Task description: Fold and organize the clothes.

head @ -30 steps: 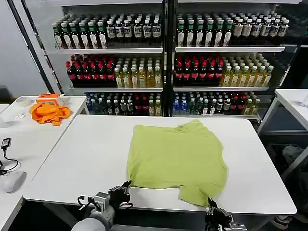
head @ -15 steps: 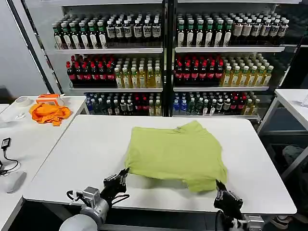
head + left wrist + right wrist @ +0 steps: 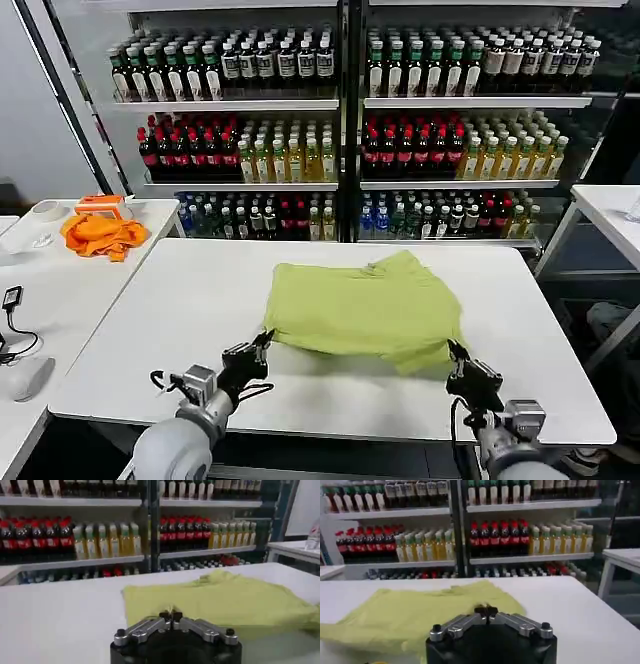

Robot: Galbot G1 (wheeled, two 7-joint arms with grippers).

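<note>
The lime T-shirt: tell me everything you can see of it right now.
The lime T-shirt is plain, print-free, of soft thin fabric, lying on the white table toward its right half. Its near side is lifted and carried toward the far side, so the shirt is partly off the table. The left gripper pinches the near left corner, the right gripper the near right corner. The far edge, with one sleeve bump, rests flat on the table.

T-shirt (image 3: 365, 310): thin soft cloth, matt lime, lying in gentle ripples. Counter (image 3: 180, 330): smooth white top, faint sheen. Left gripper (image 3: 170, 615): bare silvery metal links with dark screws, on a glossy black plastic housing. Right gripper (image 3: 485, 611): same make. Orange cloth (image 3: 100, 235): matt, crumpled. Bottles (image 3: 300, 160) on the shelves: glossy plastic.
</note>
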